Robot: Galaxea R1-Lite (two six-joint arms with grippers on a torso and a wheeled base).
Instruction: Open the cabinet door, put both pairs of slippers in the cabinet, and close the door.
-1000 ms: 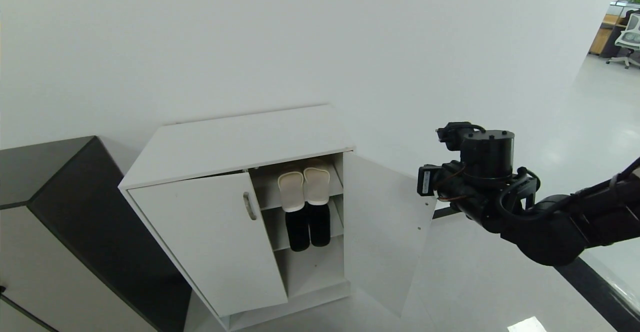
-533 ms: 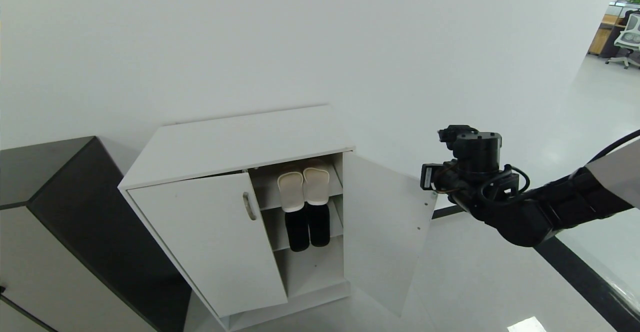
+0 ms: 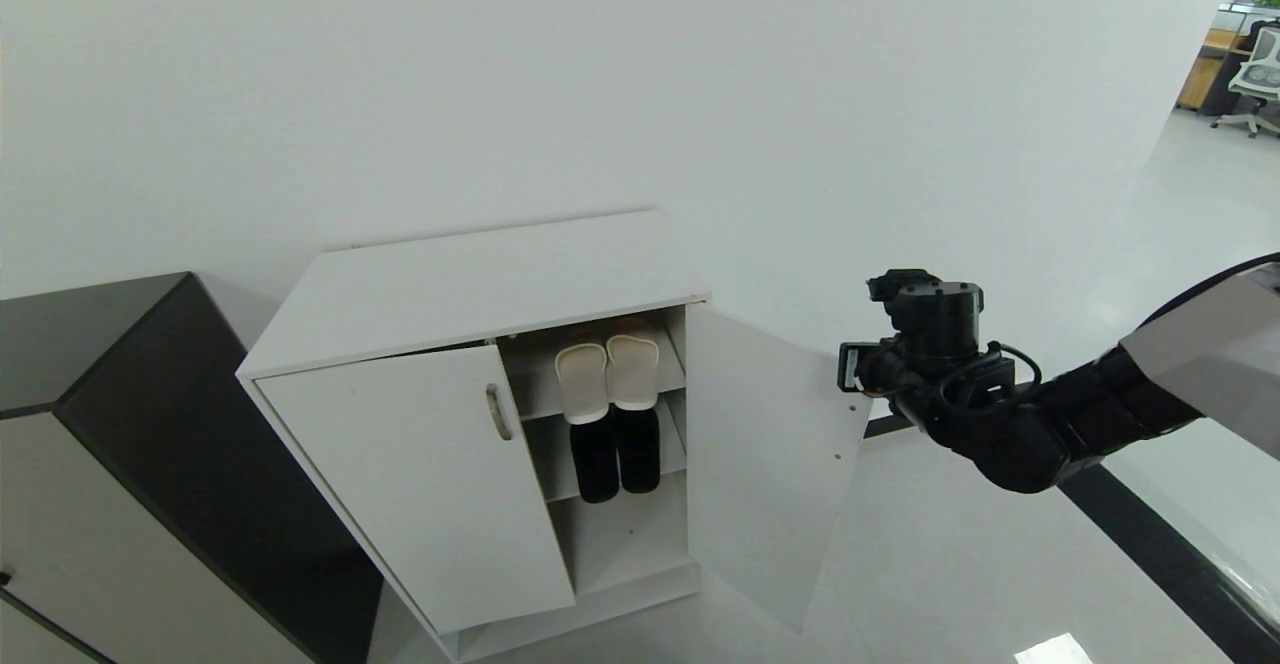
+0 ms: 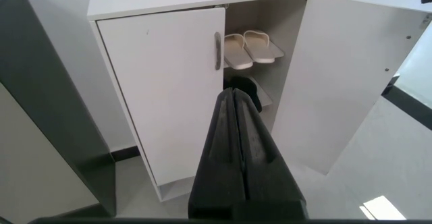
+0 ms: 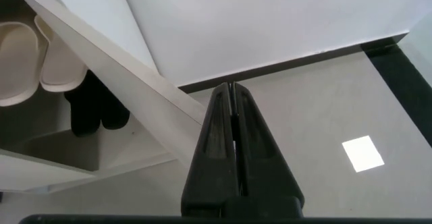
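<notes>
Four slippers sit inside, two pairs. The cream slippers (image 3: 582, 384), flat rubbery soles side by side, lie on the top shelf. The black slippers (image 3: 597, 464) lie on the middle shelf straight beneath, and the near ends of both pairs poke out over the shelf fronts.

They are in a low white wooden cabinet (image 3: 480, 284) with three compartments and two doors. The left door (image 3: 420, 484) is shut and carries one slim metal handle (image 3: 497, 412); the right door (image 3: 770, 454) stands swung wide open.

The black right gripper (image 5: 231, 92) hangs just beside that open door's free edge, near its upper corner, jaws pressed together on nothing (whether it touches the panel, I cannot tell). The left gripper (image 4: 233, 96) is held out in front of the cabinet, its jaws likewise pressed together and empty.

To the cabinet's left stands one dark grey cupboard (image 3: 100, 364), and a single black floor stripe (image 3: 1160, 554) runs across the pale floor on the right.
</notes>
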